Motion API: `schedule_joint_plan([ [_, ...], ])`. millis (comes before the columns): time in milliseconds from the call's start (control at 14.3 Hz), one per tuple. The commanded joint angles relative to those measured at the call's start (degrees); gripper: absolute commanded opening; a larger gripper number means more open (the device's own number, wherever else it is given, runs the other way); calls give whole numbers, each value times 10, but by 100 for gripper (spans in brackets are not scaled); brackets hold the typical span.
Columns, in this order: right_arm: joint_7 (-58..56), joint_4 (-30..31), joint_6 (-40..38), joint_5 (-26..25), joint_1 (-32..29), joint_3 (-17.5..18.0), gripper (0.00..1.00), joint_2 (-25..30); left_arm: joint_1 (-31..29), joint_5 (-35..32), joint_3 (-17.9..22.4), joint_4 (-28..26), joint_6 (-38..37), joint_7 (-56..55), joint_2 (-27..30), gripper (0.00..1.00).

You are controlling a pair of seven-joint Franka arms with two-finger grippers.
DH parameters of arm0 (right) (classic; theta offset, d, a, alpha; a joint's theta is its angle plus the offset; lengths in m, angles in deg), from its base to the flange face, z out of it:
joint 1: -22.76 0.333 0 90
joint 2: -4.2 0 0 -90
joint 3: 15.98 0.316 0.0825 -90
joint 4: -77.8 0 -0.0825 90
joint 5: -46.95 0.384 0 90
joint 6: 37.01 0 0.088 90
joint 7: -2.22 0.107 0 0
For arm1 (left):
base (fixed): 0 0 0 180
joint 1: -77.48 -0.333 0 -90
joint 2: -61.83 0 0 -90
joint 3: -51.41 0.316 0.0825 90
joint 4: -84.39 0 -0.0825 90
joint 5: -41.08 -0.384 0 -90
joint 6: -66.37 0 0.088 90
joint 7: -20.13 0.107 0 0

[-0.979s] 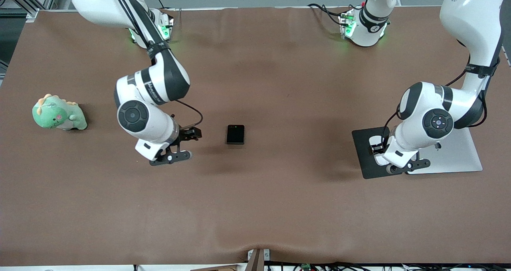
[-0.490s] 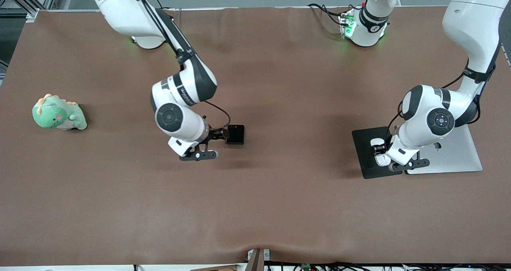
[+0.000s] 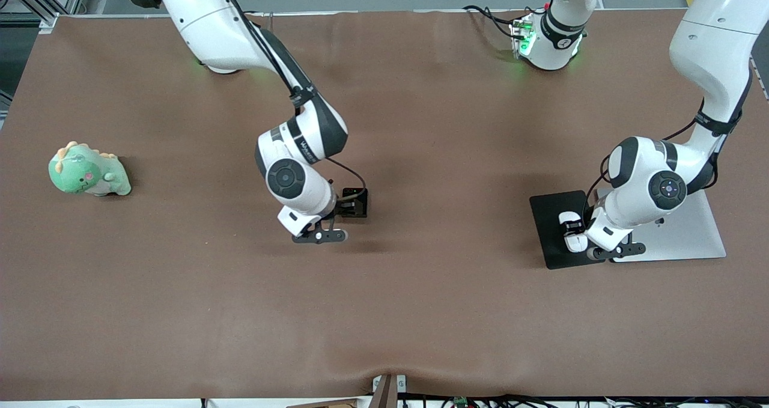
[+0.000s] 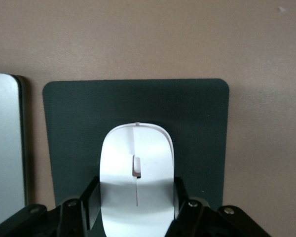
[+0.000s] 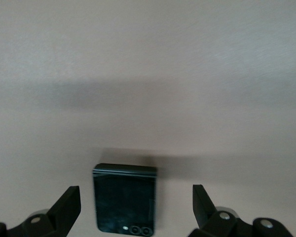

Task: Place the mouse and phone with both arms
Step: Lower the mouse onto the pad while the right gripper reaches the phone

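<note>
From my station, the front view shows my left hand (image 3: 578, 235) down on the dark pad (image 3: 550, 225) at the left arm's end of the table (image 3: 420, 312), but the gripper covers part of the white mouse (image 3: 569, 219); only the left wrist view shows the fingers (image 4: 91, 197) closed against both flanks of the mouse (image 4: 136, 173), which lies on the pad (image 4: 79, 128) with a silver slab (image 4: 5, 143) just beside it. My right hand (image 3: 345, 213) is at mid-table over the black phone (image 3: 358, 204), at 3 o'clock of the pad. The right wrist view alone makes it plain that its fingers (image 5: 66, 210) are spread wide, apart from the phone (image 5: 124, 197) lying flat between them, holding nothing. A green plush dinosaur (image 3: 87, 170) sits at the right arm's end. There is lettering on the right forearm, which I cannot read.
</note>
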Motion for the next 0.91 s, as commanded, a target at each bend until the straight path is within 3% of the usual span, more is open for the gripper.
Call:
schedule_joint_plan([
  [0, 22, -18, 6, -5, 24, -6, 100, -32, -7, 2, -7, -8, 17, 9, -1, 42],
  [700, 72, -15, 7, 1, 36, -6, 100, -56, -6, 2, -7, -7, 31, 11, -17, 46],
  [770, 73, -16, 7, 1, 37, -6, 100, -59, -6, 2, -7, -6, 31, 10, -19, 66],
  [840, 73, -16, 7, 1, 38, -6, 100, -59, -6, 2, -7, -6, 31, 10, -19, 100],
])
